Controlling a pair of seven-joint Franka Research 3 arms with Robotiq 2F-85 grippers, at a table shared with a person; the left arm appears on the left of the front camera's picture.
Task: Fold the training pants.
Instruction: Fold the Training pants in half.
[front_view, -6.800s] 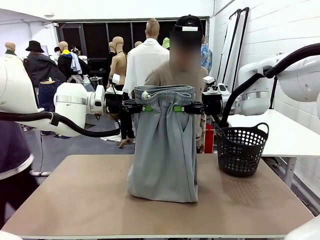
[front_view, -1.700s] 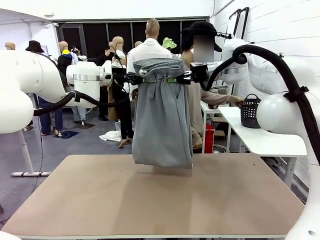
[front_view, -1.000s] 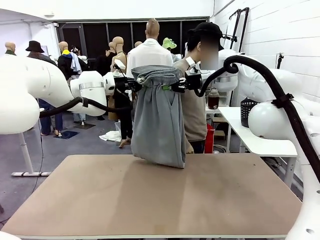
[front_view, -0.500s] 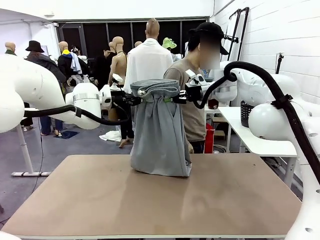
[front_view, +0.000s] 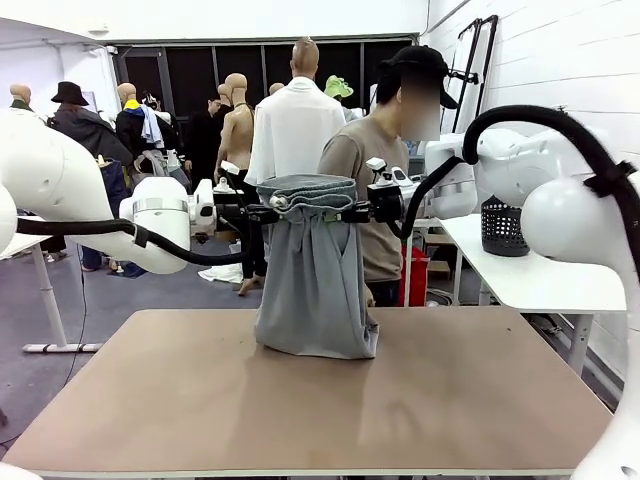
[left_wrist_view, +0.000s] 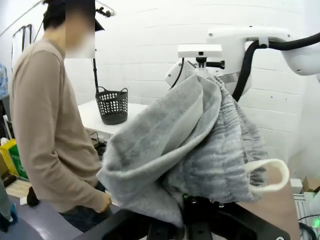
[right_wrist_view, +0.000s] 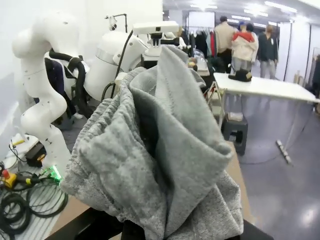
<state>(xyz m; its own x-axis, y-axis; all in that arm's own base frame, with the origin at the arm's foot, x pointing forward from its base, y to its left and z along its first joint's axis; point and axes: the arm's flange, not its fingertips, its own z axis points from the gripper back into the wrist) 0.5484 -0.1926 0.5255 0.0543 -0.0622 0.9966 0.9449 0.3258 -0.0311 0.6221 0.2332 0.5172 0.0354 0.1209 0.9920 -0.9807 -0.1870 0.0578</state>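
Observation:
The light grey training pants hang by the gathered waistband between my two grippers at the far middle of the table. Their lower end rests bunched on the tabletop. My left gripper is shut on the waistband's left side, and my right gripper is shut on its right side. In the left wrist view the training pants bulge over the fingers, with a white drawstring loop hanging out. The right wrist view has the grey training pants heaped over that gripper, hiding its fingers.
A person in a tan shirt stands just behind the pants at the far edge. A black mesh basket sits on a white side table to the right. The brown table is bare in front of the pants.
Both grippers have come down with the pants. The hem, which hung just above the table a second ago, now rests bunched on it. The person has shifted slightly left behind them.

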